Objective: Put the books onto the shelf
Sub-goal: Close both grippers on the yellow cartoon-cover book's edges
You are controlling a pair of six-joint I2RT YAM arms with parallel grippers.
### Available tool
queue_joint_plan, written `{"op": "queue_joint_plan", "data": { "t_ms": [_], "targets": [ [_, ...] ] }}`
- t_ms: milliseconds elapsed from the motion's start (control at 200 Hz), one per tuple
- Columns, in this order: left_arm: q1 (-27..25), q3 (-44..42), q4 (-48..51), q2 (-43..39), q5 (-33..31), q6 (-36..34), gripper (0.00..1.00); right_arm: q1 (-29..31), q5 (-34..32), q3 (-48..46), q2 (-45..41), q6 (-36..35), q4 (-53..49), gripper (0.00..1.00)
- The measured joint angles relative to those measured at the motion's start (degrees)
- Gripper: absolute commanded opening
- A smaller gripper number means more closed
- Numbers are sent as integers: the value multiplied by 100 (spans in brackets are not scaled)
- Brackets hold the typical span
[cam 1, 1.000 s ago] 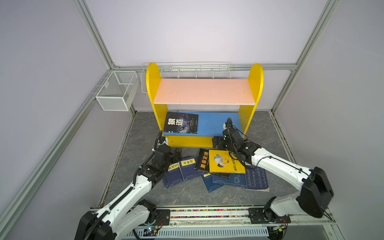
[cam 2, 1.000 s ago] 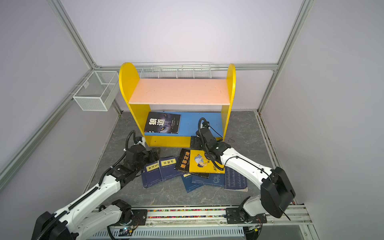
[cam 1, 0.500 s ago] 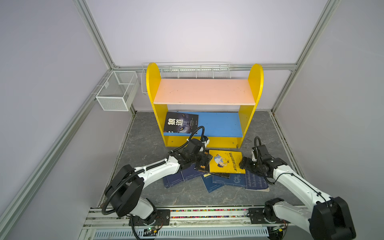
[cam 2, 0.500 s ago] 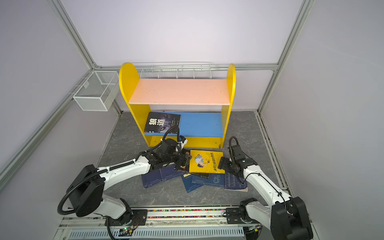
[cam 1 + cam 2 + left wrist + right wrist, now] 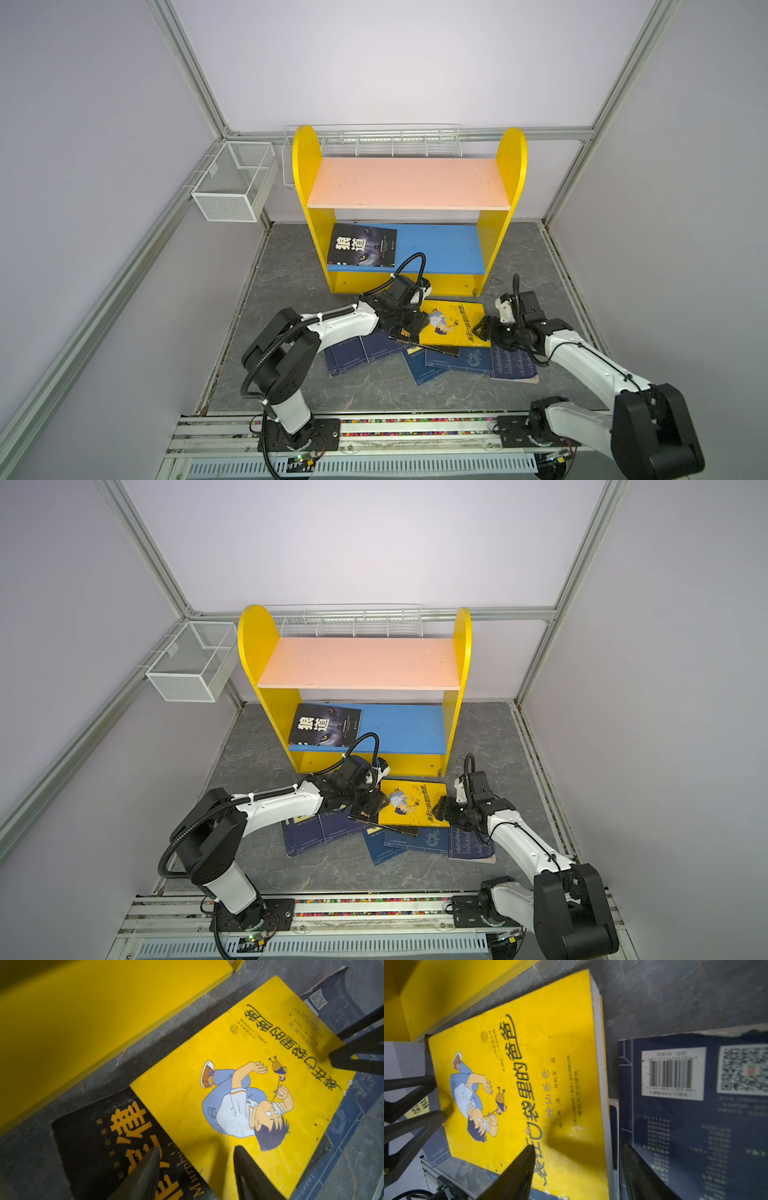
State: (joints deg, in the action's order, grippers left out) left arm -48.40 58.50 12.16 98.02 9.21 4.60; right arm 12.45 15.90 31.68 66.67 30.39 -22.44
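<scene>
**Step in hand: two-armed pick-up of the yellow paperback (image 5: 455, 324); no lift is made yet.**

The yellow paperback is found flat on top of the pile on the grey floor (image 5: 374, 390), just in front of the shelf (image 5: 305, 166). It overlaps a black paperback (image 5: 99, 1136) and several navy paperbacks (image 5: 457, 361). The left gripper (image 5: 196, 1150) is set at its left edge with jaws partly open, one finger above the yellow cover and one above the black cover; nothing is held. The right gripper (image 5: 578, 1148) is set at its right edge with jaws partly open astride that edge; nothing is held. One black wolf-cover book (image 5: 361, 245) is noted at the left end of the blue lower board (image 5: 440, 249). It is judged that an edge must next be raised and pinched before the book can be carried to the shelf.
</scene>
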Motion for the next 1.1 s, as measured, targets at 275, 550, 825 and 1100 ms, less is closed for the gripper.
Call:
{"op": "queue_joint_plan", "data": {
  "t_ms": [275, 550, 825, 1100],
  "targets": [
    [0, 17, 72, 72, -9, -59, 48, -2, 138, -13, 105, -44, 177, 67],
    [2, 535, 461, 444, 66, -85, 48, -37, 184, -20, 232, -90, 267, 58],
    [50, 538, 509, 442, -9, -127, 48, -85, 367, 52, -518, -155, 234, 53],
    [79, 538, 501, 439, -37, -173, 48, -85, 577, 398, -748, -125, 295, 56]
  ]
}}
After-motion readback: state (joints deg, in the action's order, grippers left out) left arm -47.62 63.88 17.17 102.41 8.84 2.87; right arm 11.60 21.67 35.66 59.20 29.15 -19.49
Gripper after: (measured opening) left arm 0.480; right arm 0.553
